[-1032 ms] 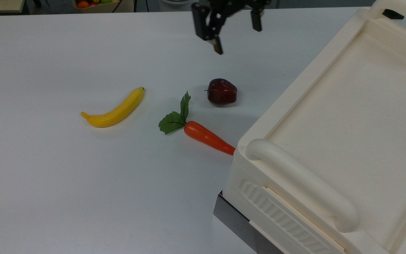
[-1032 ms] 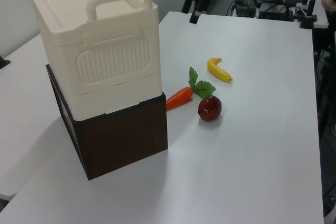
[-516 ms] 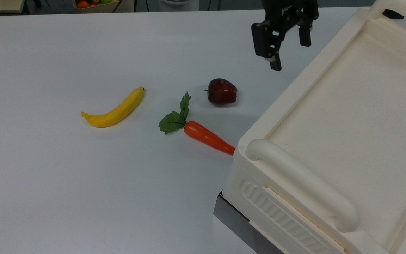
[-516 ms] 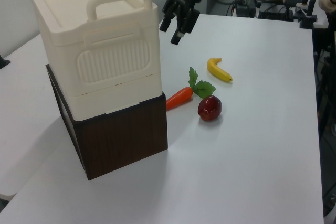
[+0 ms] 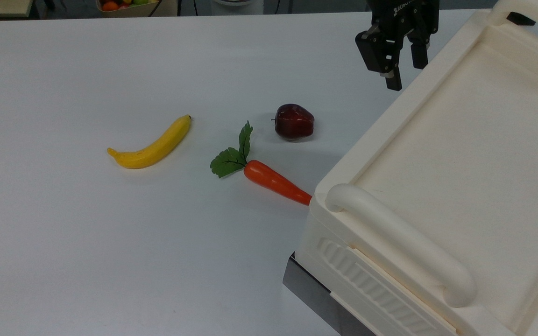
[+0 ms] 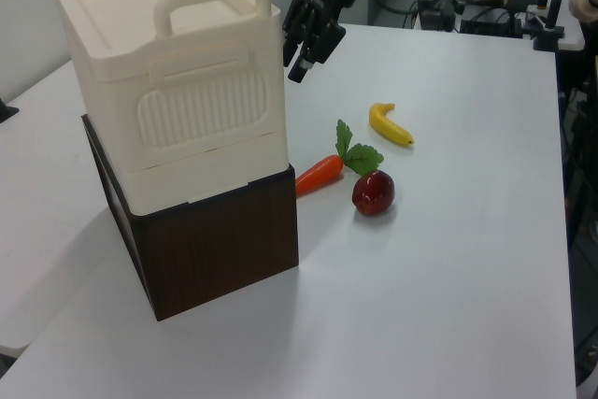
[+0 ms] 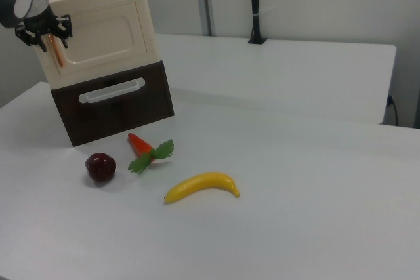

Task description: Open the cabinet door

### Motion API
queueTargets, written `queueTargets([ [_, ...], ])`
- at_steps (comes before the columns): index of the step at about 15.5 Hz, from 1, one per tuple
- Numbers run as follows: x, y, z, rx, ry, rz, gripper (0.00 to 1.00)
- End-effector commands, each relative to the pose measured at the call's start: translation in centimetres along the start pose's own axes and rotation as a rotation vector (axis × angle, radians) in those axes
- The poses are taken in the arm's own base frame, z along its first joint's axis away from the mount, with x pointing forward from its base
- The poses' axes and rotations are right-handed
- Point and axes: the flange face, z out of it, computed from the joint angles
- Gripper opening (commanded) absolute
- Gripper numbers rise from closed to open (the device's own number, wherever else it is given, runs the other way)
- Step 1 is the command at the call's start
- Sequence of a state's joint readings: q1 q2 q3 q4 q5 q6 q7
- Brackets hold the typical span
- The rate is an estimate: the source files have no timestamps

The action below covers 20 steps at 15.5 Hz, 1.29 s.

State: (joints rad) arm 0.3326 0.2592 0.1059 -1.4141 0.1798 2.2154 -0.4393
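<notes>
Since a second ago, black claw [image 7: 46, 33], jaws apart, crosses to boxy cream cabinet [image 5: 460, 177], upper right; copper handle [image 7: 57, 54] within reach.

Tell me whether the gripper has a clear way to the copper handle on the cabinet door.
Probably yes. In the right view the gripper hangs right beside the copper handle on the cabinet door, with nothing between them. The apple and carrot lie lower, on the table.
</notes>
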Motion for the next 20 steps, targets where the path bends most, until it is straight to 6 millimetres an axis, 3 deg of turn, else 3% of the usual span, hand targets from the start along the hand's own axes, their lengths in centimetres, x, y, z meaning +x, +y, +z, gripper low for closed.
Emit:
queueTargets([
  [1, 0.7, -0.9, 0.4, 0.013, 0.020, 0.016, 0.52],
  [7, 1.3, -1.0, 0.3, -0.010, 0.088, 0.047, 0.48],
  [11, 1.2, -1.0, 0.2, -0.012, 0.083, 0.044, 0.22],
  [13, 1.3, -1.1, -0.5, -0.014, 0.082, 0.037, 0.14],
  [20, -0.1, -1.2, -1.2, 0.002, -0.027, 0.031, 0.11],
])
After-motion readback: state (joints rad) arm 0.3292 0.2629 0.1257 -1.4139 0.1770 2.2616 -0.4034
